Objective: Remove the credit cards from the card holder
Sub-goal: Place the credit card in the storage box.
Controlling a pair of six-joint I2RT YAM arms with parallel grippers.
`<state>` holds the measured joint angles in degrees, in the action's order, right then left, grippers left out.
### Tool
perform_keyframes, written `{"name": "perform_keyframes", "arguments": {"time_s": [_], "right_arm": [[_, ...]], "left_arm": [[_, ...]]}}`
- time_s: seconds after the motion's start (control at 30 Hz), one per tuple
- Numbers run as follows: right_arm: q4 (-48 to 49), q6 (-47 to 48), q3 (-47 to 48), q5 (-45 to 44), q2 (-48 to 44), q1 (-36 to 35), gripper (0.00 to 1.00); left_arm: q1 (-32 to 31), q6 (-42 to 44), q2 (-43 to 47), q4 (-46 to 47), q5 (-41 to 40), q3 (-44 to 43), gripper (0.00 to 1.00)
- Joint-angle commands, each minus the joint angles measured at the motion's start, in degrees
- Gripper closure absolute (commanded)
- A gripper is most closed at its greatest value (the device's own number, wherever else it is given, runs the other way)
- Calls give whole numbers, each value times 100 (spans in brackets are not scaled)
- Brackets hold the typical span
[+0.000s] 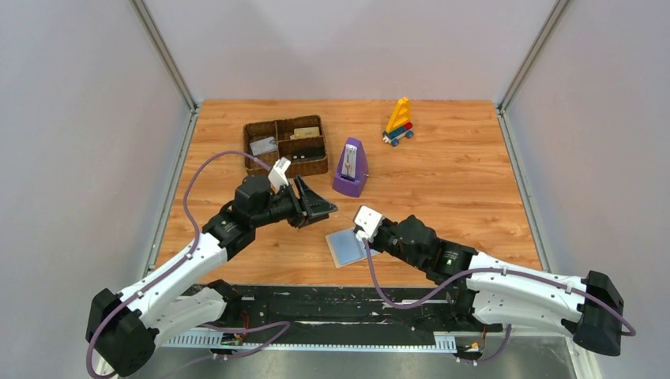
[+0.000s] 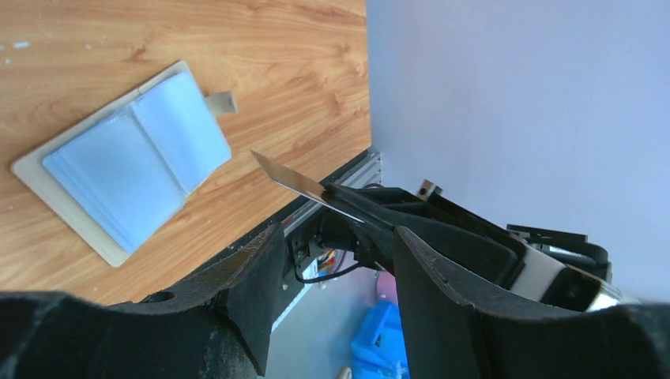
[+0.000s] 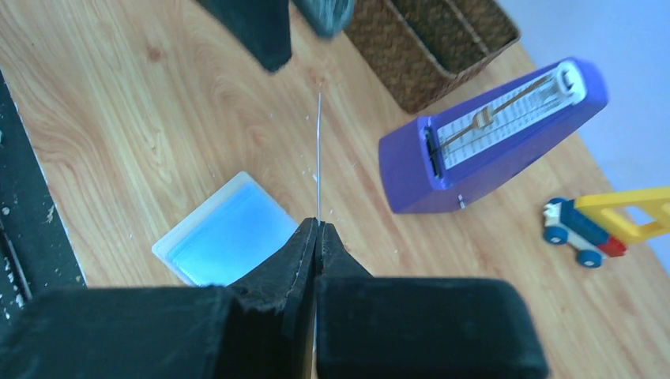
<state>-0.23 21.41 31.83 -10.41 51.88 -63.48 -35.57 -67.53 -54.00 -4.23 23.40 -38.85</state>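
Light-blue and glossy, the card holder lies open and flat near the front edge of the wood-grain table, a beige cover framing its clear sleeves. Just above it my right gripper has its fingers pressed tight on one end of a thin grey credit card, held in the air. My left gripper hangs close by, fingers spread wide, holding nothing. Farther back stand a brown woven tray, a purple wedge-shaped metronome and a plastic toy. Plain pale walls enclose the table.
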Motion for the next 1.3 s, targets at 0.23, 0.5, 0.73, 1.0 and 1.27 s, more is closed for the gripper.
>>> {"name": "perform_keyframes", "arguments": {"time_s": [0.23,0.5,0.73,1.0,1.27], "right_arm": [[1026,801,18,-1088,132,-613,100],[1165,898,-66,-1223,296,-748,100],[1186,891,-155,-1192,315,-763,100],[1108,911,-219,-1150,348,-778,100],[1192,962,-186,-1128,355,-859,100]], "left_arm": [[28,-713,-136,888,176,451,38],[27,-906,-230,1185,193,617,41],[28,-1032,-286,1398,199,730,41],[30,-1054,-261,1421,176,752,39],[25,-1017,-284,1342,115,788,42]]}}
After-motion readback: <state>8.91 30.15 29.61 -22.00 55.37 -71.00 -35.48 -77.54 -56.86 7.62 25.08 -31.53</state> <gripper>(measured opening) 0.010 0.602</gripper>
